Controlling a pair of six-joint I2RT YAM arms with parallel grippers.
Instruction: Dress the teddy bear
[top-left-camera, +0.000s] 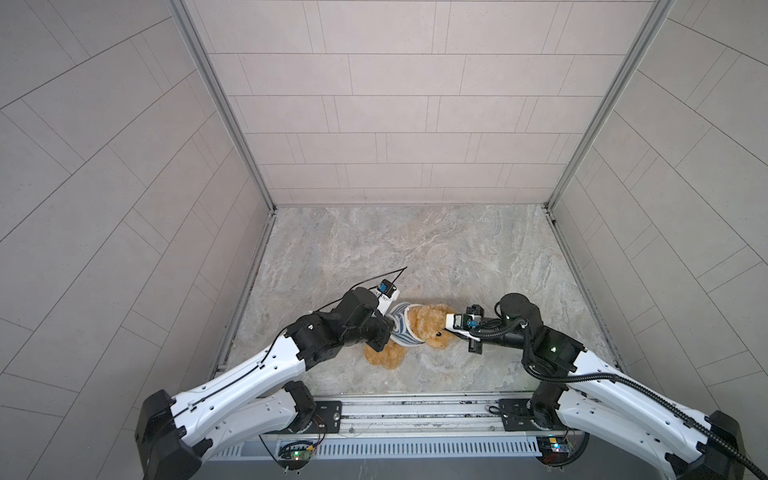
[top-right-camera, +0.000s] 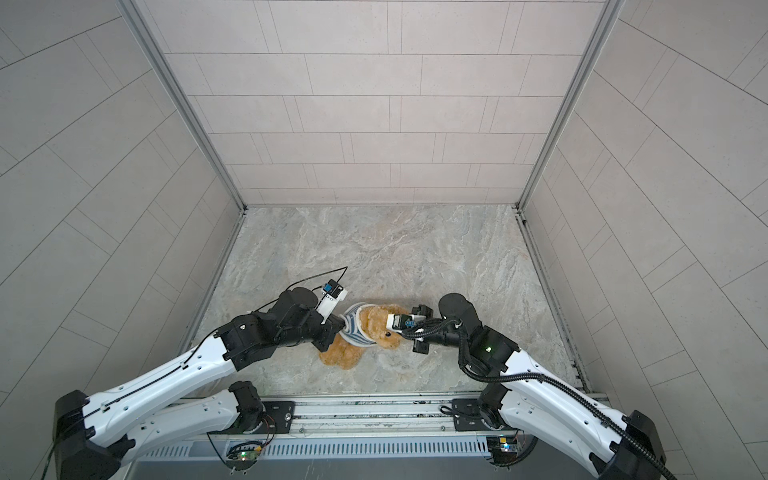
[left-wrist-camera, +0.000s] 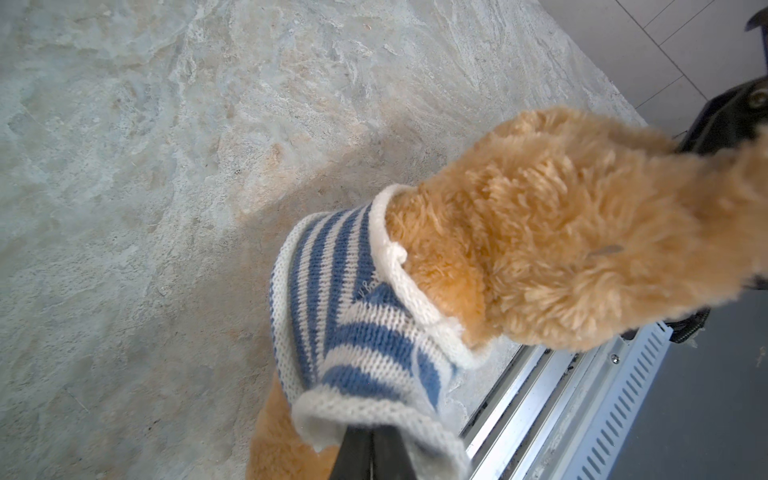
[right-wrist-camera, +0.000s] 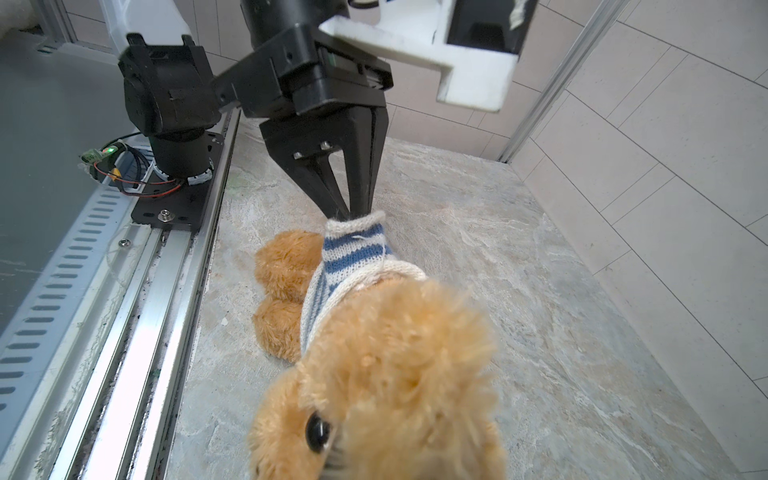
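**Tugging shirt (right-wrist-camera: 353, 253) down teddy bear (top-left-camera: 428, 328)**

Pinching hem w/ L gripper (right-wrist-camera: 353, 212), fingers together on knit, to drag it past torso. Apparently clamping head w/ R gripper (top-left-camera: 445, 328) as anchor, fingers buried in fur. Lying on table (top-left-camera: 415, 249) near front rail, btwn arms.

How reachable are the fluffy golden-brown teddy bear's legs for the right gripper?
Probably not: the right gripper grips the teddy bear by its head; the left gripper, pinching the blue-striped knit sweater, crowds the legs.
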